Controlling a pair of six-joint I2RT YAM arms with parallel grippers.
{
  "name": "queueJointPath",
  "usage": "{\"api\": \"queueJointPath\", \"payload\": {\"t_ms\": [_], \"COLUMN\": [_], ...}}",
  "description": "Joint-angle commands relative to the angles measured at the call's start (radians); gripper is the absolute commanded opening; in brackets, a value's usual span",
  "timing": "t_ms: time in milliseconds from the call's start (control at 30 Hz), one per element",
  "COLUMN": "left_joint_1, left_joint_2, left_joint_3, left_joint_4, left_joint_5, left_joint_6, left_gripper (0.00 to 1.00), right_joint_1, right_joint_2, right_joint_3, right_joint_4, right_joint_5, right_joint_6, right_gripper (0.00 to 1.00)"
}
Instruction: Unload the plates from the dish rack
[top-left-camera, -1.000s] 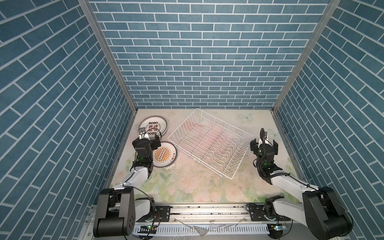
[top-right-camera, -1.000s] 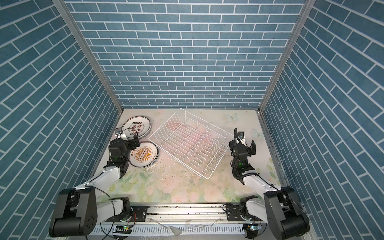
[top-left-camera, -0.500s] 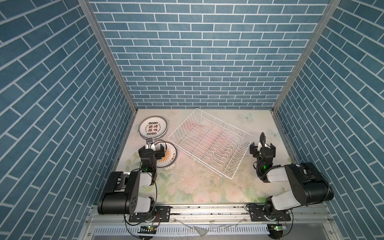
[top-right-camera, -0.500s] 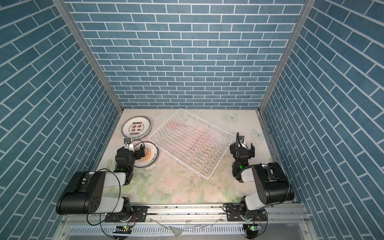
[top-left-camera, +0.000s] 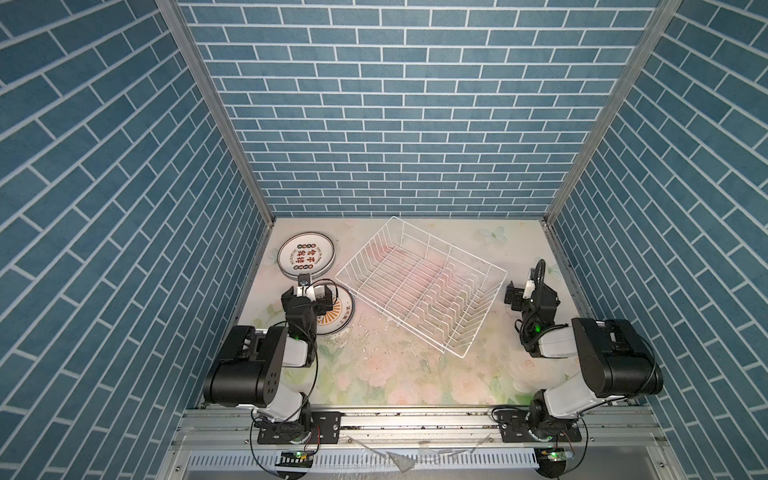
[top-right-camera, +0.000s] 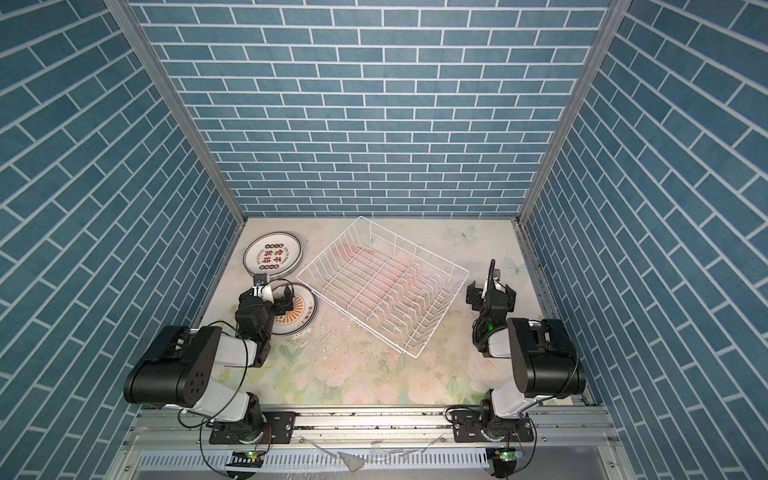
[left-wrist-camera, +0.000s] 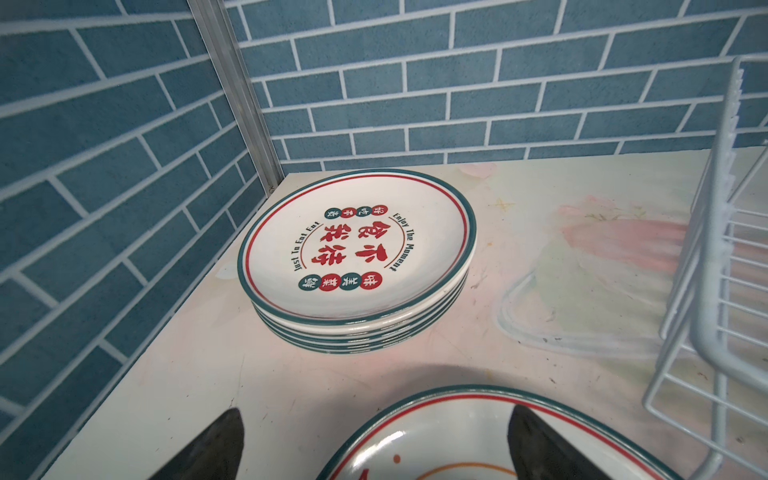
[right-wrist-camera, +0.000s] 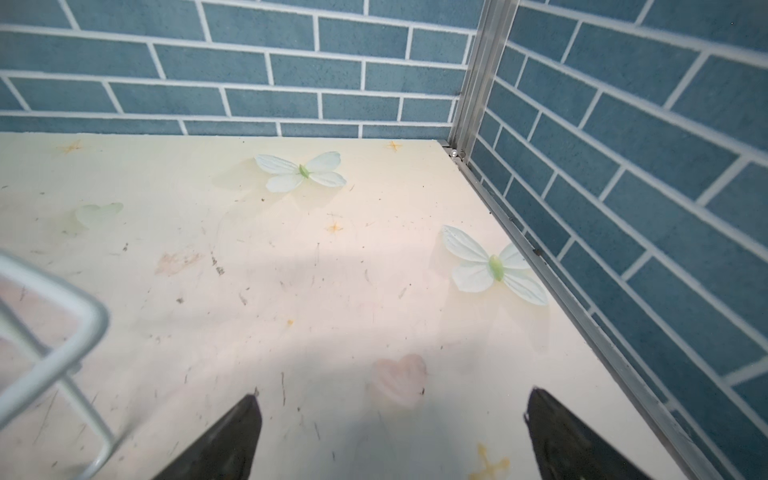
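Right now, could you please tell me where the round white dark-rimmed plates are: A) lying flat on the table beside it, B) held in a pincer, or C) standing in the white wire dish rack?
A: the white wire dish rack holds nothing, and the round white plates lie flat on the table beside it.

A pale tabletop (top-left-camera: 415, 374) printed with pink roses and green leaves, scuffed and flecked with dark marks, is closed in on three sides by blue brick-pattern walls (top-left-camera: 395, 124) that meet at aluminium corner posts (top-left-camera: 219, 112). Between the tips of the fingers (right-wrist-camera: 224, 440) of the right gripper (right-wrist-camera: 392, 395), a faint pink heart (right-wrist-camera: 399, 380) shows in the print. Beyond the fingertips a pale butterfly (right-wrist-camera: 494, 266) lies close to the side wall, and a second butterfly (right-wrist-camera: 300, 171) lies farther out still.
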Motion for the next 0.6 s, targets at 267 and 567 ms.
{"api": "queueJointPath", "payload": {"t_ms": [267, 567], "left_joint_1": [-0.008, -0.015], "left_joint_2": [0.002, 0.004], "left_joint_3": [0.131, 0.137], "left_joint_4": [-0.207, -0.219], "left_joint_5": [-0.108, -0.12], "left_joint_6": [-0.025, -0.022], "left_gripper": [0.99, 0.99], "right_joint_1": [-0.007, -0.008], "right_joint_2": [-0.01, -0.009], "right_joint_3": [0.027, 0.036], "right_joint_4": [-0.056, -0.073], "right_joint_5": [0.046, 0.04], "right_joint_6": [0.04, 0.044], "right_gripper": [0.99, 0.99]}}
